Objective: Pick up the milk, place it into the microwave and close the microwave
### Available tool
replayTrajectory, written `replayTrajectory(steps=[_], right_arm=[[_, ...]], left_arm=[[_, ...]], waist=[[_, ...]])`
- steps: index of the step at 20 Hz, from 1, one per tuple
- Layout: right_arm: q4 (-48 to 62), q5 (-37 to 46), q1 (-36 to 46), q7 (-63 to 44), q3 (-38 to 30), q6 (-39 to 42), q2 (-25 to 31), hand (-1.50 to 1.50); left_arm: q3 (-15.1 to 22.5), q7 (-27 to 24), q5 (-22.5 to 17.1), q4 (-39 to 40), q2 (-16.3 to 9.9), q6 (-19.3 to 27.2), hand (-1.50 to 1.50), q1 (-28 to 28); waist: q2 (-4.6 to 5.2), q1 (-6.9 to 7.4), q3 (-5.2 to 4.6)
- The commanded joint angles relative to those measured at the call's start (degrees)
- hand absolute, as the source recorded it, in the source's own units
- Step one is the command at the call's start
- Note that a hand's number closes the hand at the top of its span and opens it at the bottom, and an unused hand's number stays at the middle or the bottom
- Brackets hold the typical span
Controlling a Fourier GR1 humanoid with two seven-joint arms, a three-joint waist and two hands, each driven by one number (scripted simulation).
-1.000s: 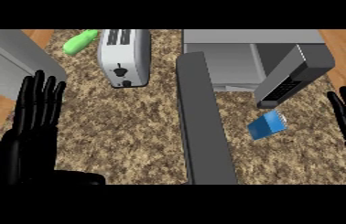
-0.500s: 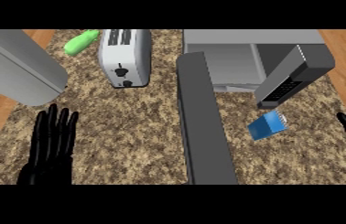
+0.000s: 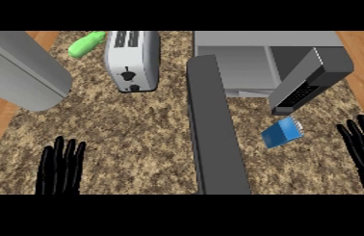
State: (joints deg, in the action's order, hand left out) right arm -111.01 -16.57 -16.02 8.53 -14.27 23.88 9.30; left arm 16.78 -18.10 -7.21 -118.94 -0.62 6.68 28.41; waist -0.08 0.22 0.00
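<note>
The milk carton (image 3: 282, 132), small and blue, lies on the speckled counter (image 3: 142, 129) at the right side, just near of the microwave (image 3: 266, 61) and close to its open door (image 3: 213, 129), which reaches toward the near edge. No hand holds the carton, so I judge that the task is at its beginning: the pick-up, the placing inside and the closing of the door are all not yet done. The microwave's inside, as far as it shows, has nothing in it.

The right hand (image 3: 353, 143) shows at the right edge, near the carton but not touching it, fingers straight and a little apart. The left hand (image 3: 61, 166) is at the near left, fingers straight and spread, holding nothing.

Farther back stand a toaster (image 3: 132, 60) and a green vegetable (image 3: 86, 44).
</note>
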Motion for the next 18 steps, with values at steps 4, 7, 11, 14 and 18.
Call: replayTrajectory(steps=[4, 7, 11, 14, 18], right_arm=[[14.1, 5.6, 5.6, 7.5, -0.4, 1.8, -0.7, -1.50], [16.1, 9.8, 6.2, 9.2, 0.5, -2.7, -3.6, -1.50], [26.8, 13.3, 7.7, 18.3, -1.0, -4.7, -4.8, -1.50], [29.9, 16.2, 8.4, 19.9, -0.3, -7.6, -5.6, -1.50], [43.0, 17.0, 15.2, 26.7, -3.8, -8.0, -1.6, -1.50]], left_arm=[[0.8, -5.6, -0.2, 2.0, -0.7, -0.7, -1.50, 3.2], [2.6, -9.7, -1.0, 2.2, -1.5, -1.9, -1.50, 7.9], [2.6, -7.1, -1.5, -1.8, -2.8, -1.5, -1.50, 8.6], [3.6, -13.5, -1.7, 2.2, -2.6, -2.6, -1.50, 11.8], [2.4, -11.9, -2.6, 1.1, -4.2, -2.4, -1.50, 10.6]], waist=[[0.08, 0.17, 0.02], [0.04, 0.29, 0.01], [0.11, 0.35, 0.06], [0.03, 0.33, 0.01], [0.10, 0.37, 0.03]])
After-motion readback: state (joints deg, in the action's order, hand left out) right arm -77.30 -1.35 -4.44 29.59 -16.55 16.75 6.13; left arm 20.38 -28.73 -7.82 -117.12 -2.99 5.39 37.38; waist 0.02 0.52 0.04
